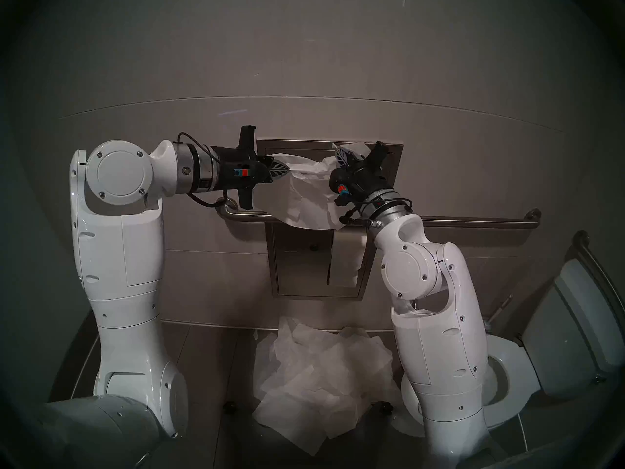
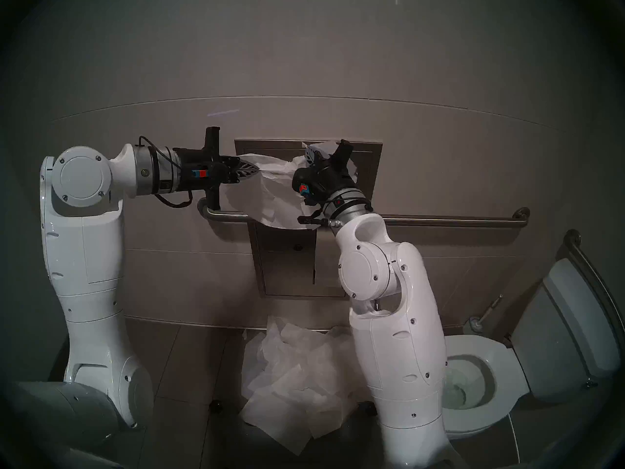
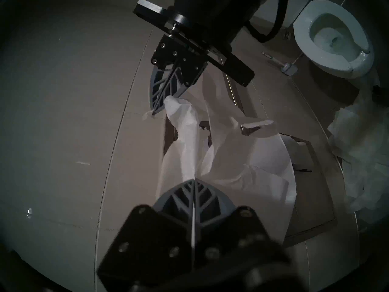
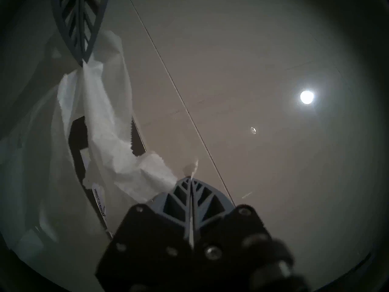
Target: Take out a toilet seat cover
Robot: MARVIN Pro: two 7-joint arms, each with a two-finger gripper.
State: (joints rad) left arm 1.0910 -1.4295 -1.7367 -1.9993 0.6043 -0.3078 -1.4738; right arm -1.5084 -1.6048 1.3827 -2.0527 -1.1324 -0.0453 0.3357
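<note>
Two grippers — left gripper (image 1: 287, 169), right gripper (image 1: 339, 152) — pinch one toilet seat cover (image 1: 306, 201).

Dim tiled wall (image 1: 304, 52) w/ grab bar (image 1: 473, 223), toilet (image 2: 473, 390).

The toilet seat cover (image 1: 306, 201) hangs in front of the wall dispenser (image 1: 392, 153), stretched between the left gripper (image 1: 285, 169) at its left edge and the right gripper (image 1: 340, 155) at its upper right corner. It hangs in front of the grab bar (image 1: 473, 223), above the toilet paper holder (image 1: 297, 265). A heap of sheets (image 1: 321, 383) lies on the floor below, with the toilet (image 1: 507, 400) to the right.
</note>
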